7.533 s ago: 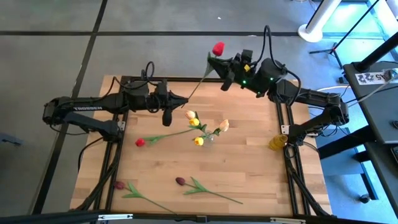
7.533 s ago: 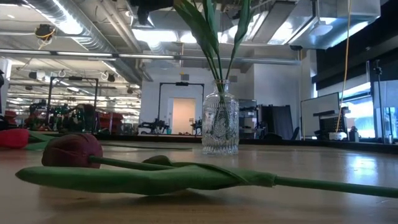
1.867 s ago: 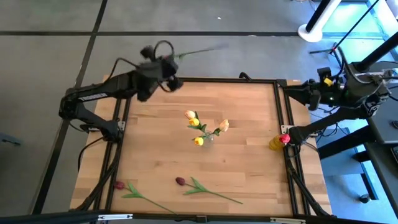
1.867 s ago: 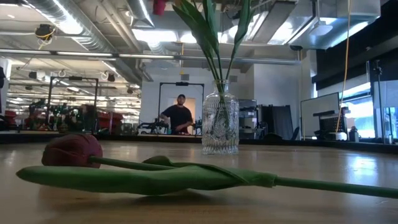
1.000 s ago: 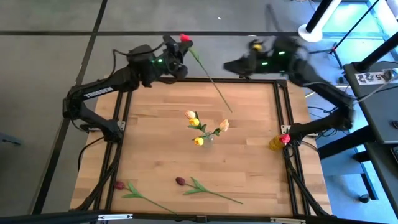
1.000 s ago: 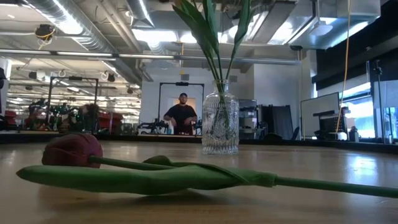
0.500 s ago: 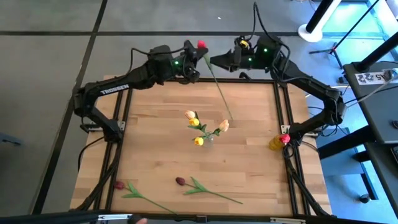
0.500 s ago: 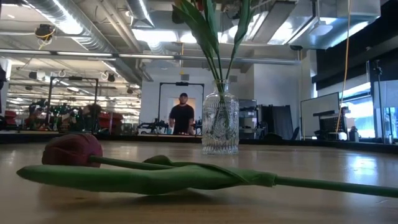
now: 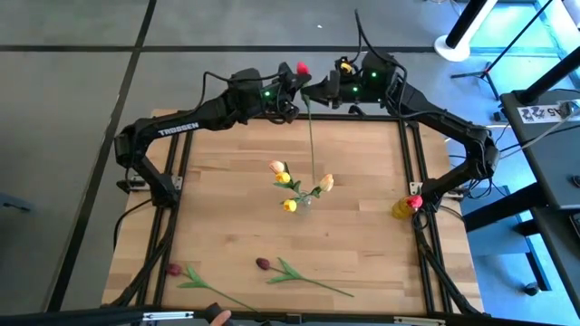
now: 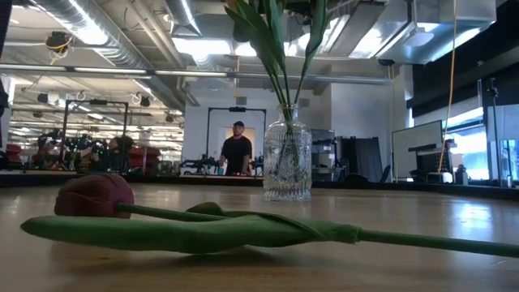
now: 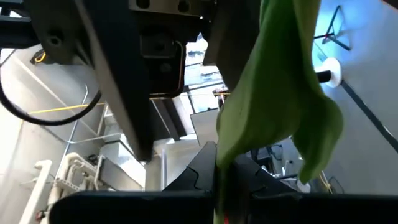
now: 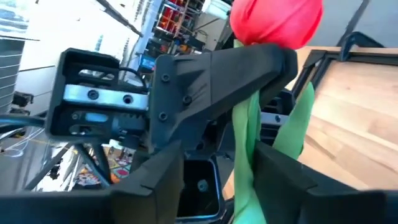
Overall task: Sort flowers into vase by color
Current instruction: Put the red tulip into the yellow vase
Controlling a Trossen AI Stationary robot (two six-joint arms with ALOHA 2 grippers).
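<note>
A red flower, head point(image 9: 302, 68) uppermost and stem point(image 9: 312, 136) hanging, is held above the table's far edge by my left gripper point(image 9: 292, 89), which is shut on it. My right gripper point(image 9: 314, 88) is open. Its fingers stand on either side of the stem point(image 12: 244, 168) below the head point(image 12: 277, 22), with a gap on one side only. A clear glass vase point(image 9: 304, 201) at the table's middle holds yellow and peach flowers. A yellow vase point(image 9: 404, 207) at the right edge holds a red one. Two maroon flowers point(image 9: 263, 263) point(image 9: 174, 269) lie near the front. My left gripper pinches the red flower's stem just below the head point(image 12: 242, 115) between its two fingers, which lie across the stem. The flower is lifted clear of the table, head up. Its stem and green leaf point(image 11: 273, 93) hang below the fingers.
In the low view a maroon flower point(image 10: 93, 196) lies across the foreground, with the clear vase point(image 10: 287, 158) behind it. A person point(image 10: 236, 150) stands in the room beyond. Bare wood point(image 9: 227, 226) lies between the vases and the near flowers.
My left gripper has carried the red flower toward the table's right, and its stem has swung from a slant until it hangs almost straight. My right gripper has moved left up to the flower, and its fingers now stand around the stem.
</note>
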